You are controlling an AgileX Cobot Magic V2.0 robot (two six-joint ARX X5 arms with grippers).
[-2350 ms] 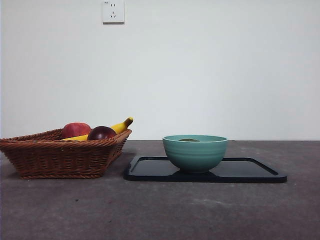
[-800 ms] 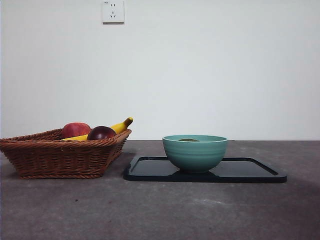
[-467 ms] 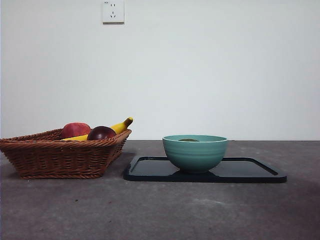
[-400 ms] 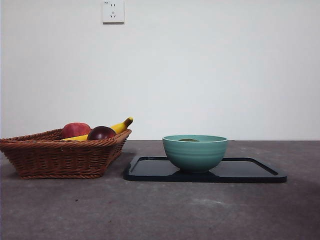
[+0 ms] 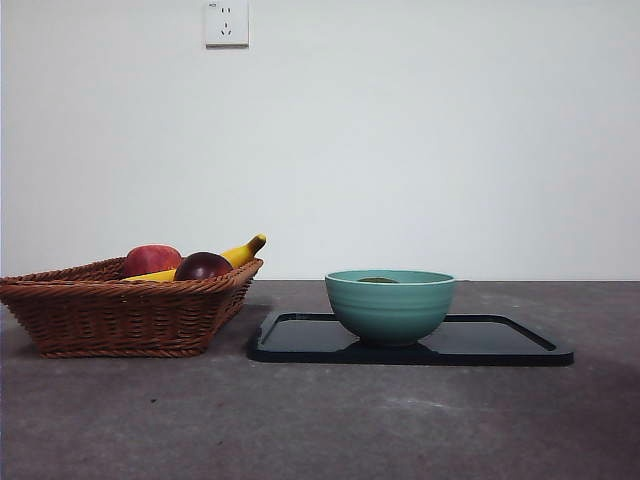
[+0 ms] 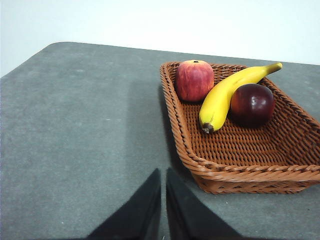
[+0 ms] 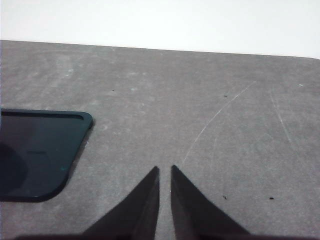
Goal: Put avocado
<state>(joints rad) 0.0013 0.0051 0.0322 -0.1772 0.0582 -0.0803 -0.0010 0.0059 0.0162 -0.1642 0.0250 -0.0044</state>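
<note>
Only the dull dark green top of the avocado [image 5: 378, 280] shows, just above the rim of the teal bowl [image 5: 390, 308] it lies in. The bowl stands on the black tray [image 5: 500, 345]. Neither gripper is in the front view. In the left wrist view, my left gripper [image 6: 163, 175] is shut and empty over bare table beside the wicker basket [image 6: 240, 170]. In the right wrist view, my right gripper [image 7: 165, 172] is shut and empty over bare table, beside a corner of the tray [image 7: 45, 150].
The wicker basket [image 5: 120, 315] at the left holds a red apple [image 5: 151, 259], a dark maroon round fruit [image 5: 203, 266] and a banana [image 5: 243, 251]. A wall socket [image 5: 226, 22] is on the white wall behind the grey table.
</note>
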